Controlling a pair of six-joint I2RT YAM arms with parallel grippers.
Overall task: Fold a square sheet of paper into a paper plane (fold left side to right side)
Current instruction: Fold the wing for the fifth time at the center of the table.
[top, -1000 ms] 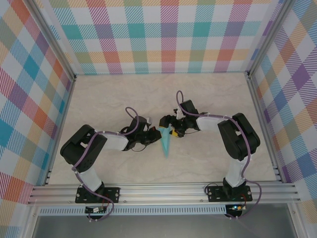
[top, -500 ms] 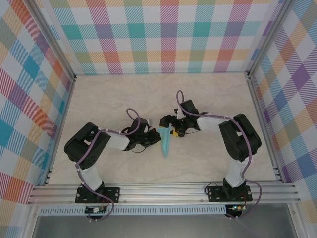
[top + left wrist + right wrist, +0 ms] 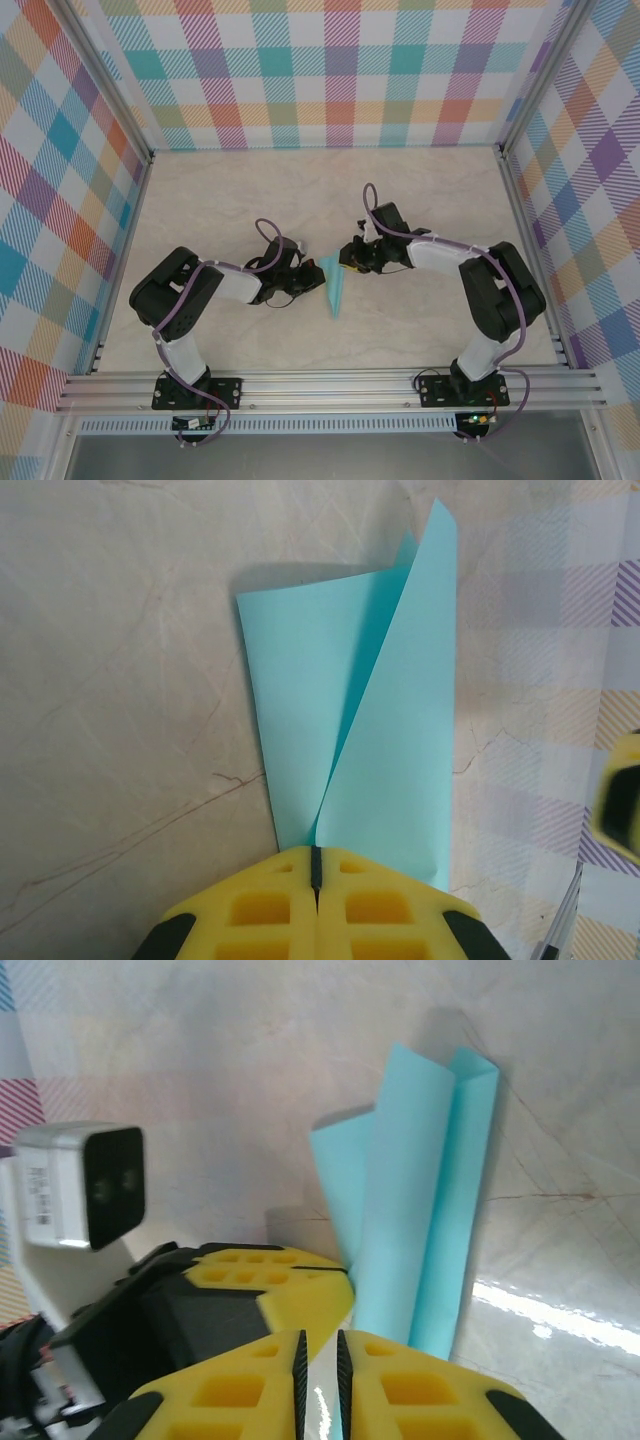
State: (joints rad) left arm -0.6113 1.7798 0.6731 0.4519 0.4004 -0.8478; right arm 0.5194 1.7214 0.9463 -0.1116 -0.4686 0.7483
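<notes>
The turquoise sheet is folded into a narrow pointed paper plane (image 3: 335,292) lying on the table between the two arms, tip toward the near edge. My left gripper (image 3: 318,280) is shut on its left edge. In the left wrist view the yellow pads (image 3: 262,910) meet at the crease, and two turquoise flaps (image 3: 370,710) rise from them. My right gripper (image 3: 346,264) sits just right of the plane's wide end. In the right wrist view its jaws (image 3: 319,1360) stand nearly together with a thin slit, and the folded paper (image 3: 420,1220) lies ahead and slightly right.
The marble-patterned table (image 3: 250,200) is walled by checked panels with aluminium posts (image 3: 100,120). The left gripper's yellow fingers (image 3: 290,1280) and white wrist camera (image 3: 85,1185) sit close to the right jaws. A rail (image 3: 320,385) runs along the near edge.
The right gripper's jaws have closed from wide open, and it has drawn back to the right off the plane's wide end. The left gripper stays shut on the paper.
</notes>
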